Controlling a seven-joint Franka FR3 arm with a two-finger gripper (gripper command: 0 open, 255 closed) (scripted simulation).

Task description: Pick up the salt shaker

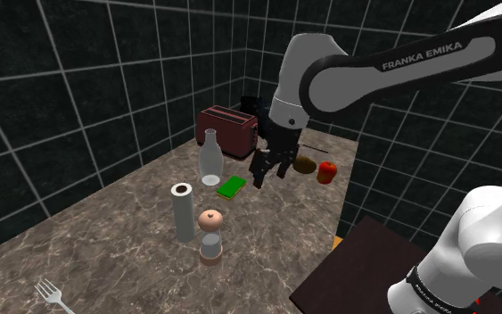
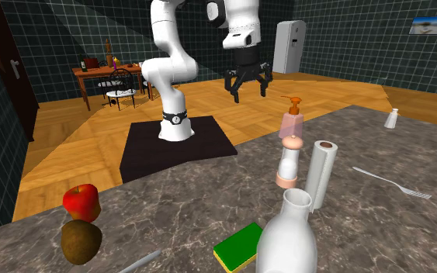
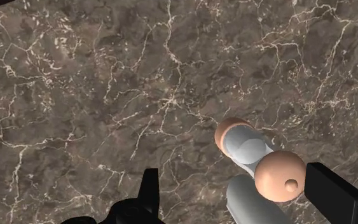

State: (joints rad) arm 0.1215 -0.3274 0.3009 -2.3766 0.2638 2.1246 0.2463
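Your gripper (image 1: 269,177) is hanging in the air above the counter (image 1: 106,232). Its fingers (image 3: 333,191) are standing wide apart, gripping nothing and touching nothing.

The shaker (image 1: 209,239) you're after, grey body with a peach knob and base, is standing upright on the marble just beside the roll (image 1: 183,212). It's sitting close below the gripper. From the wrist you're looking down on the shaker (image 3: 250,147), and it's lying nearer one finger than the other, with neither one on it.

Stuff that's hard to read:
- The roll (image 3: 254,203) is getting cut off at the wrist picture's edge, and the shaker's knob is covering part of it.
- The bottle (image 2: 286,240) is running off the second exterior view's bottom.
- A small white thing (image 2: 393,118) is sitting far off on the counter, too small to make out.
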